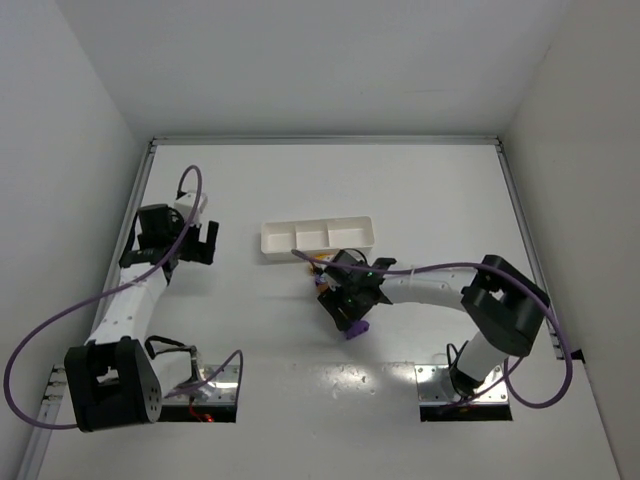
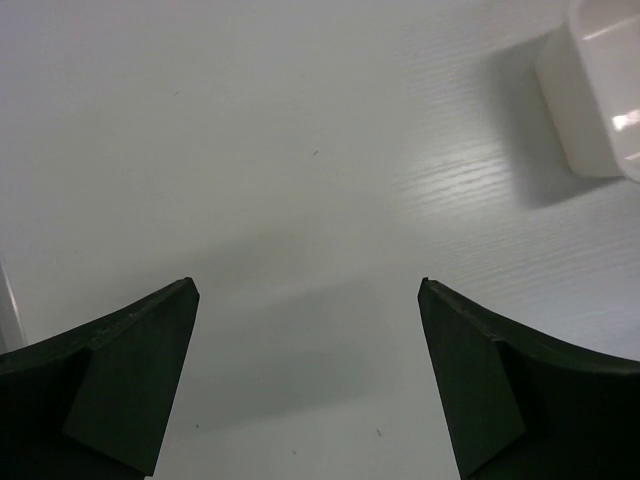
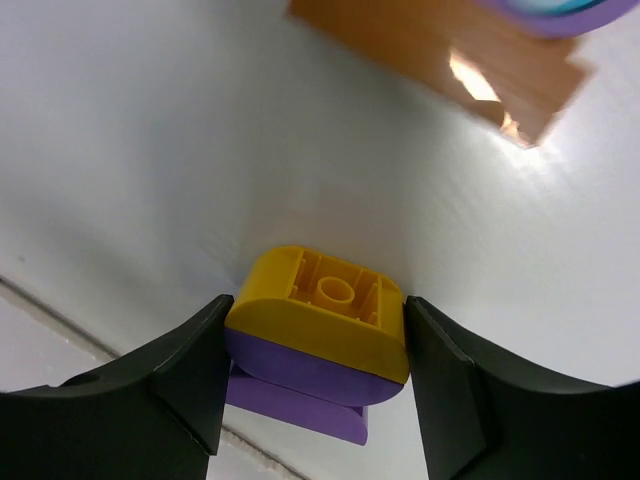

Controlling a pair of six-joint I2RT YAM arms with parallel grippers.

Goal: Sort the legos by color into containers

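Note:
My right gripper (image 3: 318,330) is shut on a small stack of legos, a yellow brick (image 3: 320,300) joined to a purple brick (image 3: 300,375), with a finger against each side. In the top view this gripper (image 1: 352,318) is in front of the white tray (image 1: 318,238), and the purple of the stack (image 1: 357,327) shows at its tip. A brown brick (image 3: 440,50) lies on the table beyond the stack. Yellow-orange pieces (image 1: 318,262) lie by the tray's front wall. My left gripper (image 1: 192,243) is open and empty, left of the tray, whose three compartments look empty.
A corner of the tray (image 2: 600,90) shows at the upper right of the left wrist view, beyond my left gripper (image 2: 308,290). A purple piece (image 3: 550,10) sits at the top edge of the right wrist view. White walls enclose the table.

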